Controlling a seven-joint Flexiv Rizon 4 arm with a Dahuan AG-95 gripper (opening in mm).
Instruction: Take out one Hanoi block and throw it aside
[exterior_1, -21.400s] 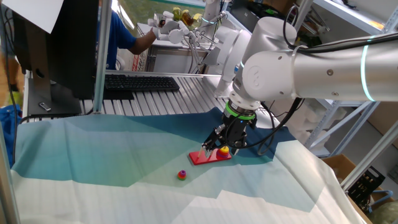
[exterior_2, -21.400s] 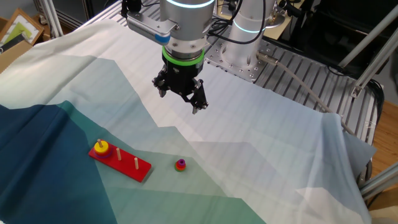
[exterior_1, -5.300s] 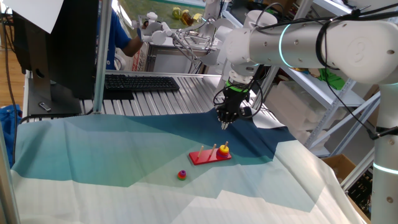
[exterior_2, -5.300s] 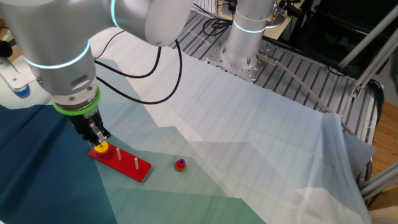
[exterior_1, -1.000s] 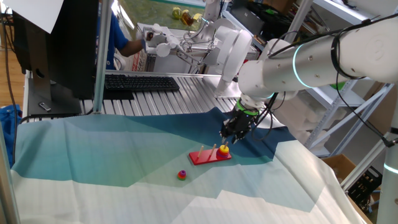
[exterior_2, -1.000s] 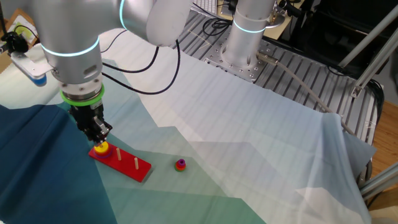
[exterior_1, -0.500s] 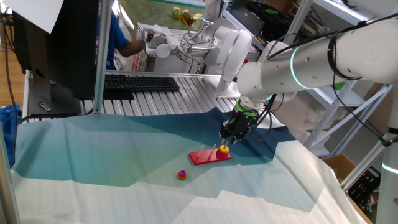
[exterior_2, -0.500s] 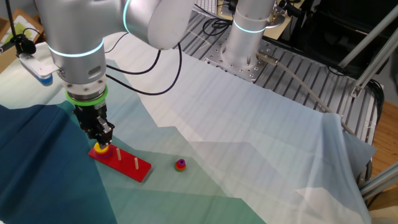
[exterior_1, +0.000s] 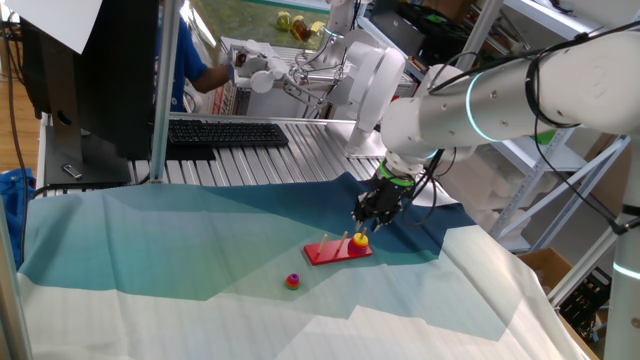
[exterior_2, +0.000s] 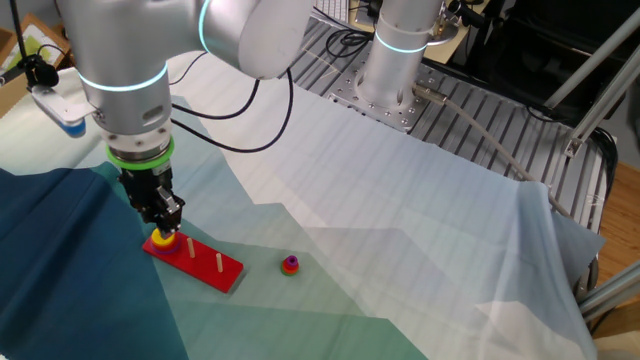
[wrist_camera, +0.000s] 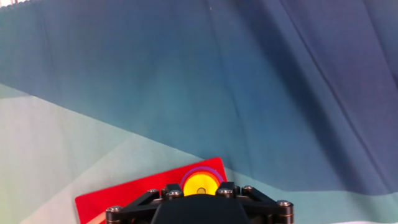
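Cluttered shelving, a keyboard and a slatted metal bench lie behind a table draped in a blue-to-pale-green cloth, which we take as the work surface. Largest on it is the robot arm, reaching down so that its gripper hangs just above one end of the red peg base. We judge the step in hand to be the grasp itself: nothing is lifted yet. The fingers look drawn close together, but the hand view cuts off their tips, so we cannot tell how far apart they stand, and the yellow ring looks held. The next move, in our judgement, calls for a firm hold on the ring's rim, then a straight lift clear of the peg before any toss. The yellow ring sits on that end peg, atop a wider purple-magenta disc; it is small, flat and bright, with a centre hole. Well apart on the cloth lies a small red-and-purple stacked piece.
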